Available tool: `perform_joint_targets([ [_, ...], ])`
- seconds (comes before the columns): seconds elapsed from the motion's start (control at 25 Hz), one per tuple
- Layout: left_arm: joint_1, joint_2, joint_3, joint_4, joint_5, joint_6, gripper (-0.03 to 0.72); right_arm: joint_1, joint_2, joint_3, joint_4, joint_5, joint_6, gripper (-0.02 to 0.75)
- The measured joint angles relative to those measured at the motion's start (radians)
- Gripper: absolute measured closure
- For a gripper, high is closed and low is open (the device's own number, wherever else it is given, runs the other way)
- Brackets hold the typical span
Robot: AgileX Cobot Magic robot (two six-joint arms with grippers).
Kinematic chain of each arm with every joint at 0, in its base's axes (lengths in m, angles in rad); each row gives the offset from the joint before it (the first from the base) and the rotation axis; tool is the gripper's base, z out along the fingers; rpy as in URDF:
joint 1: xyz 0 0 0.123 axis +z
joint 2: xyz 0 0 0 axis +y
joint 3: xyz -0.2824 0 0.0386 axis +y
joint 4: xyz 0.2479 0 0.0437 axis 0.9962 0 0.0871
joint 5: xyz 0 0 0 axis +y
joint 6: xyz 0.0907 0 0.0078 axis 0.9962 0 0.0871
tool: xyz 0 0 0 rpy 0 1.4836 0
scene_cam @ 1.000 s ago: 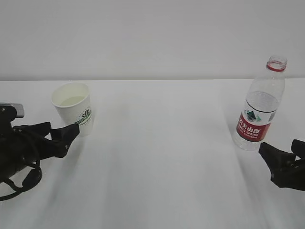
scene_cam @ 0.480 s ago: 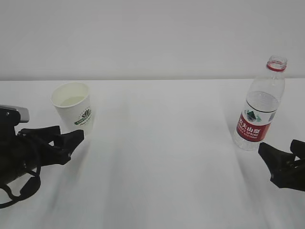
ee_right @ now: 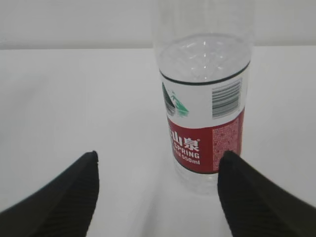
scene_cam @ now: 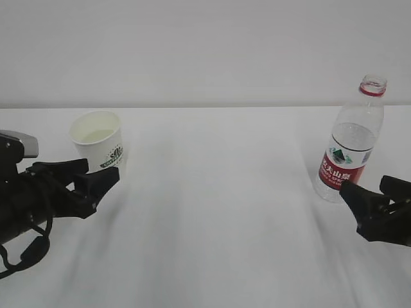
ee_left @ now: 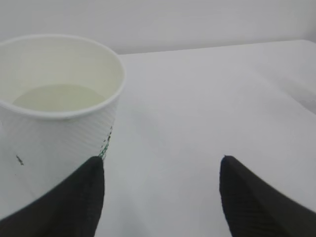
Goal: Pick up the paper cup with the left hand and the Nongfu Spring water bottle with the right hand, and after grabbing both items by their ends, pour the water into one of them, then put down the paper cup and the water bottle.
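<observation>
My left claw point(scene_cam: 93, 178) was spread wide and gripped nothing. The cup point(scene_cam: 98, 145) stood upright on the table point(scene_cam: 218, 192), just beyond the fingertips at about 12 o'clock from the claw in the exterior view. In the left wrist view the cup point(ee_left: 57, 113) sat off to 10 o'clock, overlapping the left finger point(ee_left: 74, 202), not centred in the gap; I could not tell whether that finger touched it. There was water point(ee_left: 57, 97) in the cup, a shallow pale pool.

My right claw point(scene_cam: 376, 205) was also spread and empty. The bottle point(scene_cam: 350, 151) stood upright, uncapped, long axis vertical, just past the claw at about 11 o'clock. In the right wrist view the bottle point(ee_right: 205, 106) sat at about 1 o'clock between the fingers, nearer the right finger point(ee_right: 261, 202), and apart from both.

Judged: water was already in the cup and both things stood free, but the pour was not yet done and both claws were still reaching in to grasp. The left claw was nearer the cup, the right nearer the bottle, and cup and bottle were well apart across the table.

Count: one cup, one bottle, two claws.
</observation>
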State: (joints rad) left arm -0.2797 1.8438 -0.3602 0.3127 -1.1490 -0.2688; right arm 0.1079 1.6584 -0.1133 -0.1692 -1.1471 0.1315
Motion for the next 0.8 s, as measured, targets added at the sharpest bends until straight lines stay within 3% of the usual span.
perform_joint_targets([
  [0.8, 0.0, -0.056, 0.002, -0.071, 0.0, -0.002, 0.157, 0.0, 0.0, -0.066, -0.005, 0.0, 0.026, 0.181],
])
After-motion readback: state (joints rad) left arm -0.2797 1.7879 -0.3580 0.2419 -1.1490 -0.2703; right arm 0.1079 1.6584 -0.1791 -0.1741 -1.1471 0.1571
